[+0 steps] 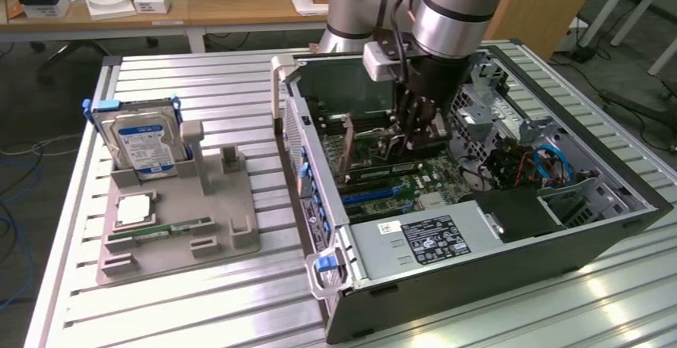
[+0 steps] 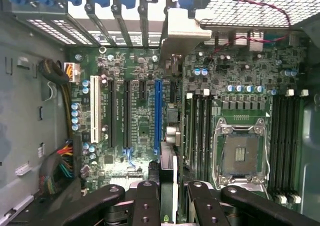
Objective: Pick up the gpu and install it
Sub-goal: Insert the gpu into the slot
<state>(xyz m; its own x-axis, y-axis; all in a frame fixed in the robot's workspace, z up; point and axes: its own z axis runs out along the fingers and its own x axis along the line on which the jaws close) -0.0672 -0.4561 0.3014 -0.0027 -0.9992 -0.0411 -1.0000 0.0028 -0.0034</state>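
Note:
My gripper reaches down into the open computer case, low over the motherboard. In the wrist view my gripper is shut on the gpu, which I see edge-on as a thin upright card between the black fingers. Its silver end bracket points at the rear slot openings of the case. The card stands just beside the long blue slot, over the shorter black slot. Whether its edge sits in a slot is hidden by the card itself.
On the exterior view's left, a grey holder carries a silver hard drive with a blue label, a CPU chip and a RAM stick. The CPU socket, cable bundles and power supply crowd the case.

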